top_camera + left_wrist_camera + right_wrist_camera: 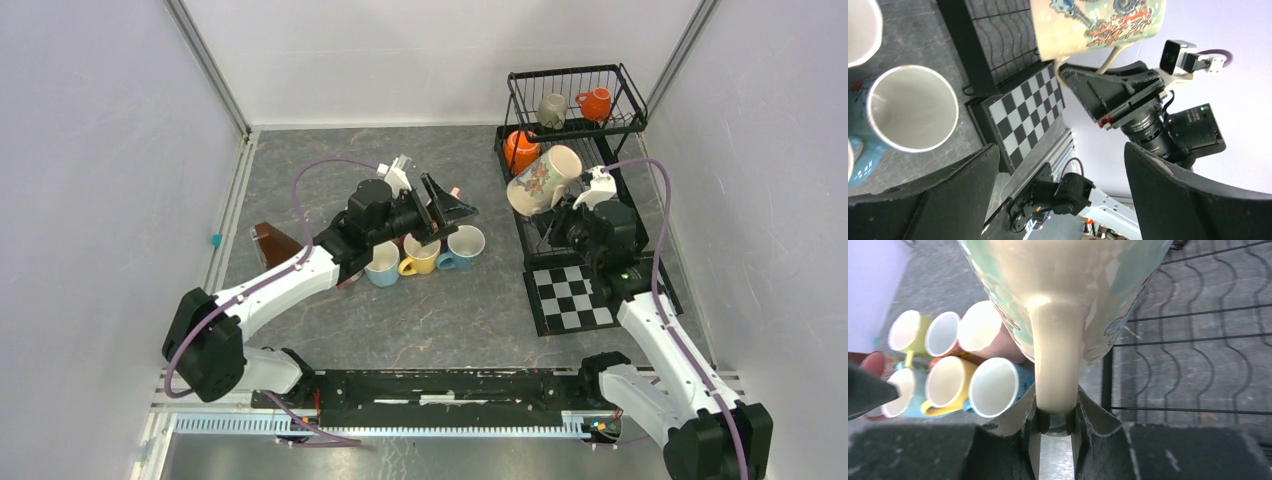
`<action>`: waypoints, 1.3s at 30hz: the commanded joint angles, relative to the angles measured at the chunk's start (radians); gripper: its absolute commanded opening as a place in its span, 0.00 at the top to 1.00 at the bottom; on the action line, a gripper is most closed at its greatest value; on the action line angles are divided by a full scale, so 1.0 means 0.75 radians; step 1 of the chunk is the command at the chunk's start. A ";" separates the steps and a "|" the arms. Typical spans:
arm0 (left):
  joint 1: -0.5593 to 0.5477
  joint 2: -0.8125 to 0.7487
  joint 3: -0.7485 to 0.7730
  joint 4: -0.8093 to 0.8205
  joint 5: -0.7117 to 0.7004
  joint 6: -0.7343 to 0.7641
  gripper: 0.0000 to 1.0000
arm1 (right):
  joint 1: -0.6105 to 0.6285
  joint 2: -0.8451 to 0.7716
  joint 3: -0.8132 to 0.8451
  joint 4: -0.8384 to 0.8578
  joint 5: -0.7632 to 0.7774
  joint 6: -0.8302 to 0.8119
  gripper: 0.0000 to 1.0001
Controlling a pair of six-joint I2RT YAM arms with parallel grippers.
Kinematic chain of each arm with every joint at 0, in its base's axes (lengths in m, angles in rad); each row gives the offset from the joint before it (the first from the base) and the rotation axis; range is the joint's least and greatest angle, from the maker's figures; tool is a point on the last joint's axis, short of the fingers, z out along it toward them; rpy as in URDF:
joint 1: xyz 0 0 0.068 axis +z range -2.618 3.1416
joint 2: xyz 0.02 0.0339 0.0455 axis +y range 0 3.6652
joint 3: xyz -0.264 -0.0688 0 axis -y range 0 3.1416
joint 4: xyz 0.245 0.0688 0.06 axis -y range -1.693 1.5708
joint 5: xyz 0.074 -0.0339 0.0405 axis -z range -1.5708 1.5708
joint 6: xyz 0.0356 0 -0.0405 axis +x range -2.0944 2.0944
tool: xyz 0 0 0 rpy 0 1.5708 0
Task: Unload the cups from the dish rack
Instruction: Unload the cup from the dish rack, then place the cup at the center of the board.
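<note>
The black wire dish rack [625,85] stands at the back right. Its upper tier holds a grey-olive mug [552,108] and an orange mug [595,102]; another orange mug [521,150] sits on the lower tier. My right gripper [572,205] is shut on the handle [1055,360] of a cream patterned mug [543,180], held in the air over the left edge of the rack. It also shows in the left wrist view [1098,22]. My left gripper [445,205] is open and empty just above a cluster of mugs on the table, among them light blue [463,246], yellow [420,256] and pale blue [383,265].
A black-and-white checkered mat [570,297] lies in front of the rack. A flat brown wedge [272,243] lies left of the mug cluster. Pale walls close in both sides. The right wrist view shows several mugs [993,387] standing together and the rack's wire floor [1188,340].
</note>
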 commanded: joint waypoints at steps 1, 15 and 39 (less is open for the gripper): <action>0.004 0.034 0.012 0.261 0.035 -0.114 0.00 | 0.042 -0.072 0.123 0.276 -0.167 0.130 1.00; 0.077 0.113 0.048 0.395 0.048 -0.184 0.00 | 0.194 -0.041 0.130 0.530 -0.332 0.374 1.00; 0.111 0.203 0.035 1.267 0.197 -0.691 0.30 | 0.246 0.062 0.067 1.008 -0.512 0.745 1.00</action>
